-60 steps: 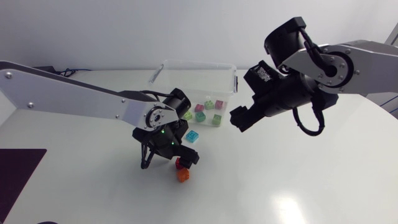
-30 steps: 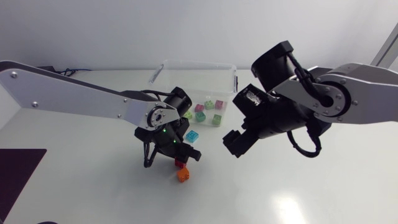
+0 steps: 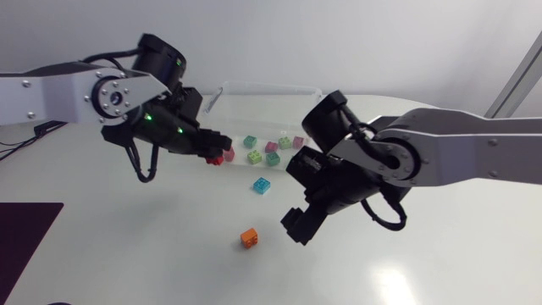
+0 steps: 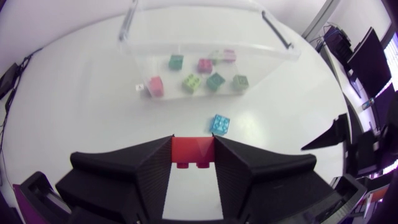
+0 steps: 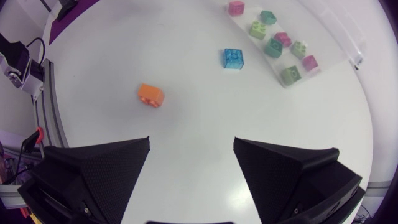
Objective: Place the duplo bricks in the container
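- Now the left gripper pinches a red brick by its flat sides — likely light, hard, slick.
- Right gripper spread, empty — orange brick lies ahead.

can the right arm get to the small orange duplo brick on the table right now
Probably yes: the open right claw hangs close by the small orange plastic duplo brick, and nothing lies between them.

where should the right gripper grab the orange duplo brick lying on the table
Grip the orange duplo brick across two opposite flat side walls, coming down from above. It lies alone on the table, well apart from the blue duplo brick, so the open right gripper should have room on either side.
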Robot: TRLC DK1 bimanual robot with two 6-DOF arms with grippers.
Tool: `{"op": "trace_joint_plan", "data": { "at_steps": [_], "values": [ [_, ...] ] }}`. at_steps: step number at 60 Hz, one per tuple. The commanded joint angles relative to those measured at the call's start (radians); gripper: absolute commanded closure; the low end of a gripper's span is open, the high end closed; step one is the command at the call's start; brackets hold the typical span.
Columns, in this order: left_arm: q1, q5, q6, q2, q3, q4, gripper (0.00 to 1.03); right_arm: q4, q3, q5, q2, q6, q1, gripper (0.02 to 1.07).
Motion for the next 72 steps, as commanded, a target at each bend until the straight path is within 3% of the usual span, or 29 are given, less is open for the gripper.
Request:
{"op": "trace_joint_plan", "data": {
  "at_steps": [1,18,33,72],
  "values": [
    [0.011,0.005,0.019,-0.04,0.039,0.04,0.82,-0.017,0.041,-0.007,0.057,-0.003,0.026,0.1],
    [0.072,0.025,0.004,0.072,0.202,0.2,0.81,-0.068,0.134,-0.044,0.178,0.009,0.078,0.1],
    [0.109,0.062,-0.004,0.234,0.298,0.278,0.81,-0.124,0.257,-0.075,0.274,0.039,0.098,0.1],
    [0.11,0.068,0.007,0.446,0.442,0.336,0.8,-0.227,0.439,-0.078,0.494,0.11,0.153,0.1]
  ]
}}
